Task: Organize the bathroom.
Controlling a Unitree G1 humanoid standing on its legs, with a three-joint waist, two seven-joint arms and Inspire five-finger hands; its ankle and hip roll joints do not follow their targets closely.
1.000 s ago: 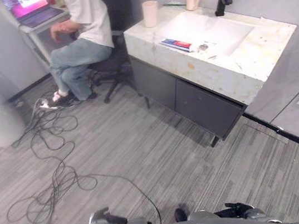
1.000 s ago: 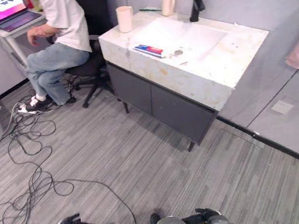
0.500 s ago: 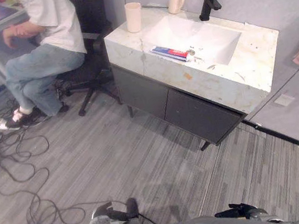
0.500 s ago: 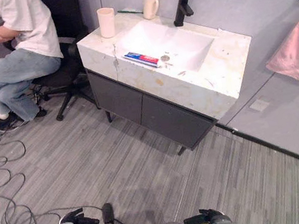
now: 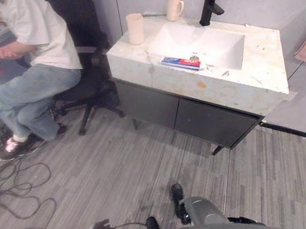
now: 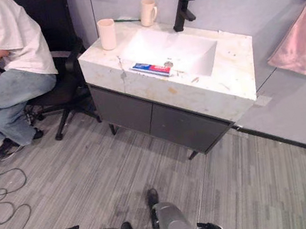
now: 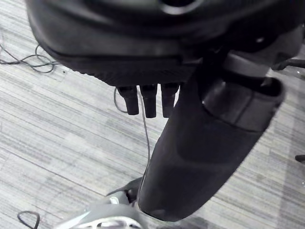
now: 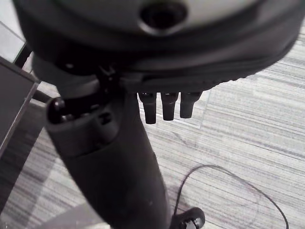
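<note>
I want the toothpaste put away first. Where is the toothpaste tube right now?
In the head views, the toothpaste tube lies flat on the vanity counter, at the sink basin's front rim, right of the handleless cup.

A seated person point(image 5: 36, 68) on a black chair point(image 5: 88, 86), cables point(image 5: 14, 187) nearby.

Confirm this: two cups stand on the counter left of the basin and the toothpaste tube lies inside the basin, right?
Not quite. The toothpaste tube lies on the counter at the basin's front edge, not inside it, as the left eye view shows. The two cups do stand left of the basin.
</note>
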